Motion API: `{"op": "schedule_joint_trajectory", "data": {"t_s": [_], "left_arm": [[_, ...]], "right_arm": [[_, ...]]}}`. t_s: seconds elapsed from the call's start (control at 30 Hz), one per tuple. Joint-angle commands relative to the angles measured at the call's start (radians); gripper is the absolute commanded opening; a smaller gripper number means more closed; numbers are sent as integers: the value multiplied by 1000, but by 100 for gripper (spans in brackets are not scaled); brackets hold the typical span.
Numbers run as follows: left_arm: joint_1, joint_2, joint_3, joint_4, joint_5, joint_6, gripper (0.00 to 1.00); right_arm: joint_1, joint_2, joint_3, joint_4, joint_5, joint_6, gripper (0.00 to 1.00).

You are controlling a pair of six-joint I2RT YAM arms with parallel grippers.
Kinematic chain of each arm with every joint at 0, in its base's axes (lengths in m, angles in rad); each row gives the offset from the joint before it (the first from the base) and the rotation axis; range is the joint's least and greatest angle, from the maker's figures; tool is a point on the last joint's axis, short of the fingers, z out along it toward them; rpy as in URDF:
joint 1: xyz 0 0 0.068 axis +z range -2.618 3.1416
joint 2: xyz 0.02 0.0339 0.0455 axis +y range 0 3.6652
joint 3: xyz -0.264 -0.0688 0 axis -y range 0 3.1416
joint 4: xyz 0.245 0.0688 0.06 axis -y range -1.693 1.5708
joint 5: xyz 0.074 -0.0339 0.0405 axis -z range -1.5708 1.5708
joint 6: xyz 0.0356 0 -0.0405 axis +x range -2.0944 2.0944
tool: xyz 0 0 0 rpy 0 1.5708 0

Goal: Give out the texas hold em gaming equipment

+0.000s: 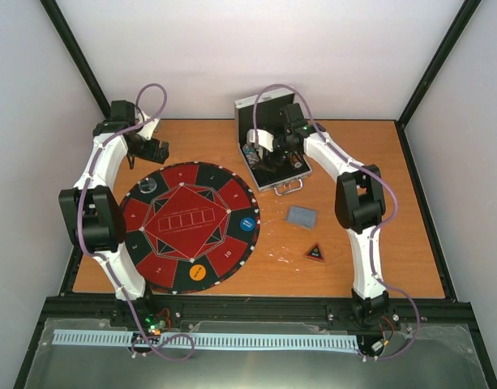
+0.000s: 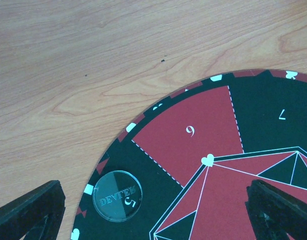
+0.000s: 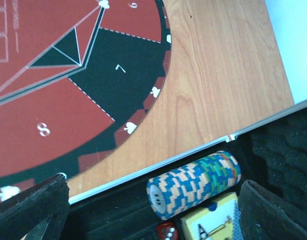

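The right gripper's point(image 3: 153, 212) two black fingers fill the bottom corners of its wrist view, jaws wide apart and holding nothing. Between them lies a roll of poker chips point(image 3: 193, 182), blue, green and cream striped, on its side in the foam of the open aluminium case point(image 3: 193, 152). A yellow card box point(image 3: 213, 222) sits just beside the roll, with a red die point(image 3: 166, 232) next to that.

The step in hand looks like lifting this roll out. The chips seem loose rather than bound, so it should go best with the pads closing on the roll's two flat ends and pressing the column together. The roll's far end sits closer to one finger than the other, so the gripper probably needs centring before it descends.

The case's metal rim runs just past the roll and the card box crowds its near side, so a straight vertical lift is likely safest.

From above, the round mat point(image 1: 224, 194) carries a clear disc point(image 2: 116, 196), a blue disc point(image 1: 246, 224) and a yellow disc point(image 1: 197, 272). A deck of cards point(image 1: 302, 216) and the triangle marker point(image 1: 314, 253) lie on the table point(image 1: 378, 162) beside the mat. Bare wood surrounds them.

The left gripper point(image 2: 153, 215), jaws also apart, hangs behind the clear disc, well apart from the right arm.
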Motion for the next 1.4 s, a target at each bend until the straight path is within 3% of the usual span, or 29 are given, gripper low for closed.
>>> {"op": "schedule_joint_trajectory", "data": {"t_s": [0.0, 0.2, 0.3, 0.7, 1.37], "left_arm": [[4, 2, 24, -12, -4, 13, 100], [4, 16, 24, -11, -3, 19, 100], [4, 34, 32, -14, -5, 20, 100], [4, 66, 43, -17, -6, 31, 100], [3, 62, 30, -6, -23, 36, 100]], "right_arm": [[6, 67, 51, 28, 29, -287, 90], [10, 141, 125, -27, 74, -389, 82], [24, 171, 129, 21, 129, -382, 71], [34, 235, 140, 64, 212, -401, 58], [42, 248, 111, 33, 257, -502, 52]]}}
